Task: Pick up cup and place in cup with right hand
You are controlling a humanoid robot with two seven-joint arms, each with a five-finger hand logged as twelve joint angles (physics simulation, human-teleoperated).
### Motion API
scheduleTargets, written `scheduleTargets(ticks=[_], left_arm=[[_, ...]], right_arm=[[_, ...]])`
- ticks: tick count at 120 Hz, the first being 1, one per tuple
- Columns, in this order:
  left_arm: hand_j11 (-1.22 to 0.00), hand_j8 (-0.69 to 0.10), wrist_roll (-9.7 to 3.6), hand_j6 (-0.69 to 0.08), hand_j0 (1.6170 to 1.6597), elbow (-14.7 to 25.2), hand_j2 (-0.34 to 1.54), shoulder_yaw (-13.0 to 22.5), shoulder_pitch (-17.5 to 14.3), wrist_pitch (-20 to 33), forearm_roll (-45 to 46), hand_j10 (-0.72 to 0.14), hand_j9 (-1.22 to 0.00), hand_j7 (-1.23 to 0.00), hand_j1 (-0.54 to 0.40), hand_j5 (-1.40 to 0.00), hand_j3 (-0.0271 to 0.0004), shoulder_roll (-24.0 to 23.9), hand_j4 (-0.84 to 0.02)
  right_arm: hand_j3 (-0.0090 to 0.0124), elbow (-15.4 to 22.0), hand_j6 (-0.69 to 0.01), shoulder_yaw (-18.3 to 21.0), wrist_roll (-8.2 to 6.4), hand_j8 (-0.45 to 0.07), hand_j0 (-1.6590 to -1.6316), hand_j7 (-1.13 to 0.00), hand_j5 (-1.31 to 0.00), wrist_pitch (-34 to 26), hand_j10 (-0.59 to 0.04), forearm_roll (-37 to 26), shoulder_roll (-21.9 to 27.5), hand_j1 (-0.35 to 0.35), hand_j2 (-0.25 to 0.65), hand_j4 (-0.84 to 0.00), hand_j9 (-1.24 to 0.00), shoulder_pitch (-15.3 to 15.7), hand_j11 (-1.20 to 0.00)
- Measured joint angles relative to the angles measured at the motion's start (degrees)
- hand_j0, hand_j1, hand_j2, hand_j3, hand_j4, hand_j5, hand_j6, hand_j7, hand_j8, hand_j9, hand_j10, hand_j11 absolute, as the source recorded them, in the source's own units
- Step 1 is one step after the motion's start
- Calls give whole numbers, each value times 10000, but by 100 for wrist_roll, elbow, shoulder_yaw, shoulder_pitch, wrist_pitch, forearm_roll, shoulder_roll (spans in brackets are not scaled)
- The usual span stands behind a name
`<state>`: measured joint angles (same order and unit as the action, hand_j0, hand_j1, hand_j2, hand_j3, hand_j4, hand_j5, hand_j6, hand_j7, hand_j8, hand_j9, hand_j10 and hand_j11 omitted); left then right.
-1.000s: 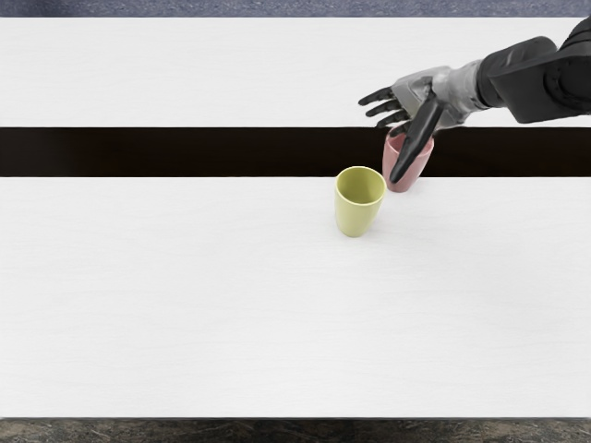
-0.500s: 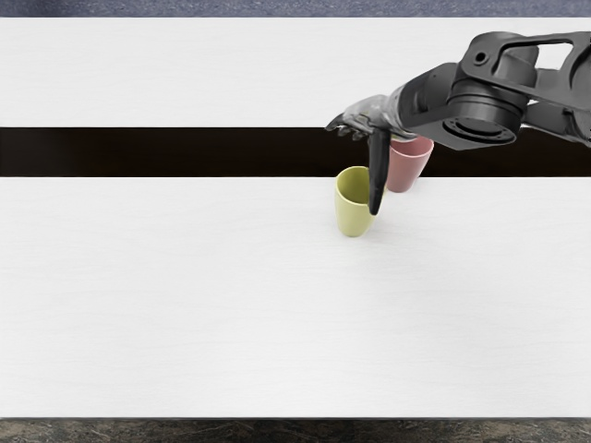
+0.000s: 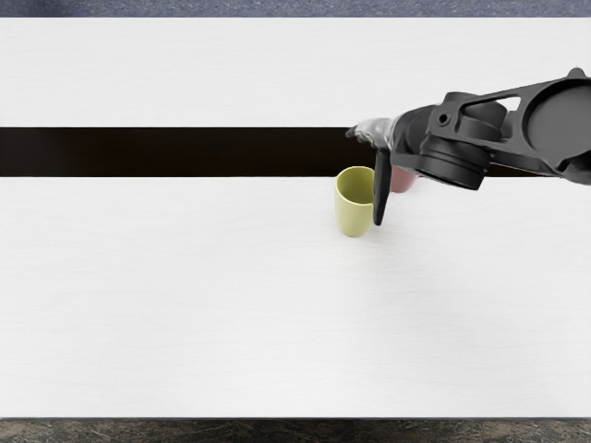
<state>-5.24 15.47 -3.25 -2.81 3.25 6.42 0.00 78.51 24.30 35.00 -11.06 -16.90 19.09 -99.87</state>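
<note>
My right hand [image 3: 367, 173] is over the far side of the yellow-green cup [image 3: 353, 217], open and holding nothing. Its black thumb [image 3: 380, 192] points toward the near edge of the table, in front of the cup's right rim in this view; whether they touch I cannot tell. The other fingers reach left beyond the cup and are partly hidden. The yellow-green cup stands upright. Behind it to the right, only a low part of the pink cup [image 3: 402, 180] shows, the rest covered by the hand and forearm.
The white table [image 3: 185, 295] is crossed by a dark band [image 3: 185, 152] behind the yellow-green cup. My right forearm spans from the right edge over the band. A dark stone-like strip [image 3: 277, 430] runs along the bottom.
The right hand first moved left, then slightly back right, while its forearm came nearer and now covers most of the pink cup. Both cups appear unmoved.
</note>
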Motion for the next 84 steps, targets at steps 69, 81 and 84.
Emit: scheduleTargets(ticks=[69,81,84], left_arm=[[-50,-38,-1,-38,16581,0,6,0,0,0,0,-38,-50,-50,3444,-50,0,0,-38],[-50,-38,-1,-38,16581,0,6,0,0,0,0,-38,-50,-50,3444,-50,0,0,-38],[-50,-38,0,-38,16581,0,6,0,0,0,0,-38,-50,-50,3444,-50,0,0,-38]], right_arm=[[0,211,-291,148,0,-286,-16581,-354,-355,-900,-280,-5,-299,-3169,-48,-283,-355,246,-354],[0,210,-343,156,0,-338,-16581,-422,-424,-922,-333,-5,-317,-3106,-58,-335,-423,265,-423],[0,208,-523,156,0,-518,-16581,-657,-658,-929,-513,-5,-324,-2889,-94,-515,-658,269,-657]])
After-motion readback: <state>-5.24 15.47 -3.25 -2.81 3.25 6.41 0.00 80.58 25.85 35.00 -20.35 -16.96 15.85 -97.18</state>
